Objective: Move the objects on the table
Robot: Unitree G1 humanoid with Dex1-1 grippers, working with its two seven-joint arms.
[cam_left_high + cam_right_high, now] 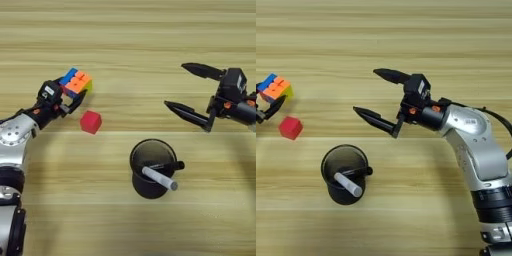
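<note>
Two cubes and two pens show in the left eye view: the left gripper [71, 100] clasps the puzzle cube [76, 82], the red cube [91, 122] lies just beside it on the table [125, 30], and the grey pen [160, 178] and a black one lean in the black cup [152, 169]. In the right eye view, the right gripper [367, 92] hangs spread wide, empty, above and right of the cup.
</note>
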